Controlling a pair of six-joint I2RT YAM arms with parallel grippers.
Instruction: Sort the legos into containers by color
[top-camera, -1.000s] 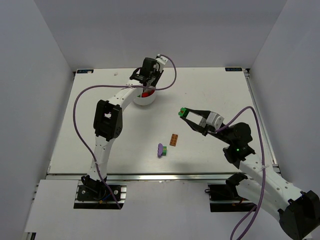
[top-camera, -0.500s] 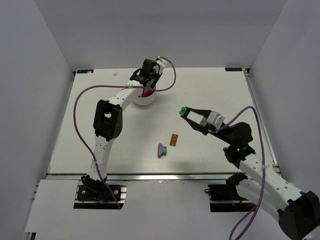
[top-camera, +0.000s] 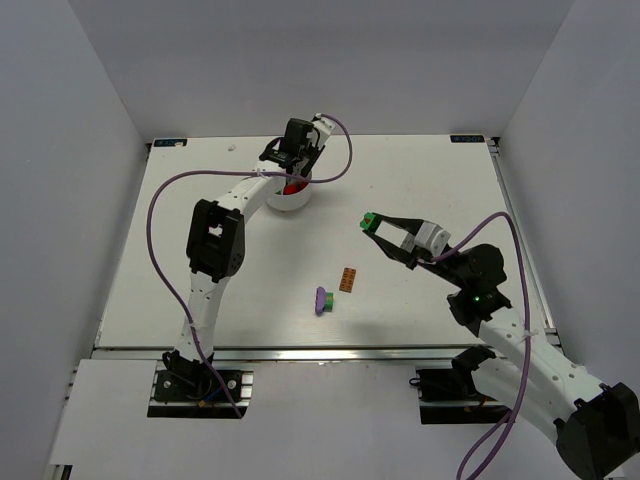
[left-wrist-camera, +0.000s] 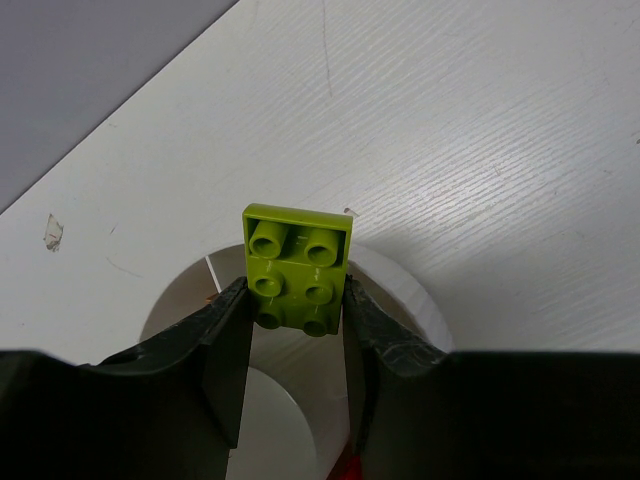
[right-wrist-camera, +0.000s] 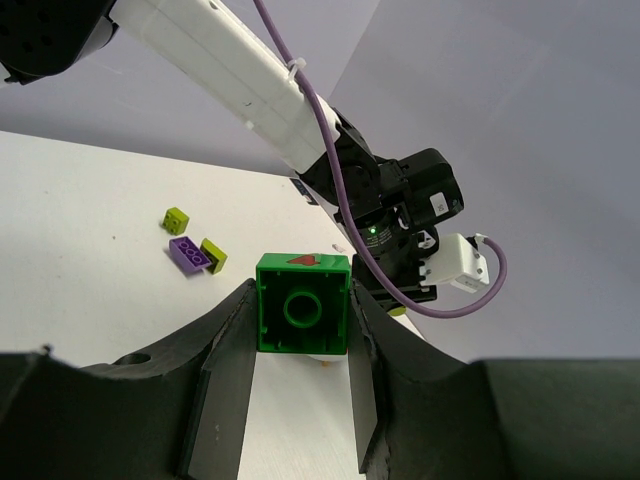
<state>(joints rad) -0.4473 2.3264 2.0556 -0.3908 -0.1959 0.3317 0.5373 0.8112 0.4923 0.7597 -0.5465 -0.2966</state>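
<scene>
the left jaws are clamped on a lime-yellow plate brick, gripping its two long sides, with its studs facing the wrist camera. the brick is held over the round white dish, which sits toward the far side of the tabletop, left of centre. in the overhead view a red brick lies inside the dish. which compartment it is in cannot be told.

the right jaws are clamped on a green square brick and hold it clear of the tabletop, well apart from the dish, to its right and nearer the arm bases.

an orange brick lies flat near the middle of the tabletop. just beside it, on the near-left side, lies a purple brick with a small lime piece touching one end. the right wrist view shows one more small lime brick near that pair but not touching them.
</scene>
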